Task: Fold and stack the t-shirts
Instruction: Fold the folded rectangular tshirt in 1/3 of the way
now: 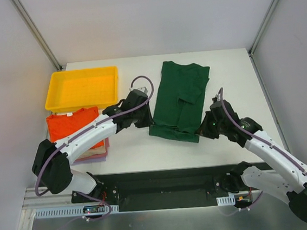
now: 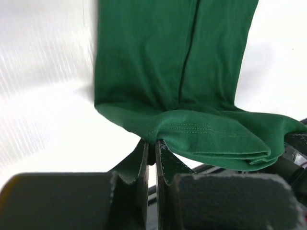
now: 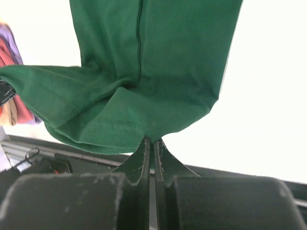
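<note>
Left hand [image 2: 151, 155] is clamping shut on the near hem of the green shirt [image 1: 181, 93] at its left corner. Right hand [image 3: 152, 151] is pinching the right corner the same way, fingers pressing together on cloth. Green shirt is lying lengthwise mid tabletop [image 1: 237, 80], sides folded in, hem bunching at both hands. Orange shirt [image 1: 70, 123] is topping a folded pile [image 1: 92, 157] at left, just in front of the tray [image 1: 82, 106].

White arms [image 1: 92, 133] carry black joints [image 1: 52, 169], purple cables [image 1: 233, 119].
</note>
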`<state>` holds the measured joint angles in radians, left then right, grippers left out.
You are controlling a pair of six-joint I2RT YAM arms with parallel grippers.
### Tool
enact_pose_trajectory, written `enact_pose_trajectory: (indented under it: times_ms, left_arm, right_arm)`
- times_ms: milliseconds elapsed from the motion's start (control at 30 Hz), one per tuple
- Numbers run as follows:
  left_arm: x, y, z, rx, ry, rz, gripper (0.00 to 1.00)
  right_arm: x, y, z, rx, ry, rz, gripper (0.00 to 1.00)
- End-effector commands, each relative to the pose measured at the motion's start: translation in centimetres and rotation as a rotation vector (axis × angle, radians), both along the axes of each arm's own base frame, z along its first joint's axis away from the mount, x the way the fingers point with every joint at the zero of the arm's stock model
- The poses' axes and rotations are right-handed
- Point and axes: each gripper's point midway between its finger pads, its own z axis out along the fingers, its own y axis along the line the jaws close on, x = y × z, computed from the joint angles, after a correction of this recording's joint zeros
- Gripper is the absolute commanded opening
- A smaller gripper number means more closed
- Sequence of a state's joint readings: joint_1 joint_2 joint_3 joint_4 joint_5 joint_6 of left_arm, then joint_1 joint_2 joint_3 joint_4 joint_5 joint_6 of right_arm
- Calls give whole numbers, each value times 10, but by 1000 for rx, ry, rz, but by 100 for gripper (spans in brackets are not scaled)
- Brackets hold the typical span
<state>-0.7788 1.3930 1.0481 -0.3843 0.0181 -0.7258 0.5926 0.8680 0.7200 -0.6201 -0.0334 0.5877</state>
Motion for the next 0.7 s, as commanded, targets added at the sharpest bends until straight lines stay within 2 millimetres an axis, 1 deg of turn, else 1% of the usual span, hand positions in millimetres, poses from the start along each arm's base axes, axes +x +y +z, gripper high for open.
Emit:
enact_pose_trajectory:
  times_ms: [0, 133, 167, 267, 367, 600, 667]
  left_arm:
    - [32, -10, 20, 6, -65, -49, 0]
    - [63, -13, 18, 22, -72, -29, 0]
    - [69, -16, 19, 19, -74, -35, 0]
    - [86, -21, 14, 21, -62, -46, 0]
    - [102, -26, 11, 21, -64, -59, 0]
    - [140, -30, 3, 44, -84, -57, 0]
    - [148, -33, -5, 61, -87, -76, 0]
  right_arm:
    - [41, -4, 24, -21, -110, -1, 0]
    - [65, -14, 29, -20, -139, -46, 0]
    - [70, -16, 30, -18, -148, -50, 0]
    - [86, -22, 31, -24, -170, -61, 0]
    - [101, -25, 27, -20, -171, -72, 0]
    - [134, -29, 17, -7, -152, -90, 1]
    - [142, -29, 14, -16, -152, -87, 0]
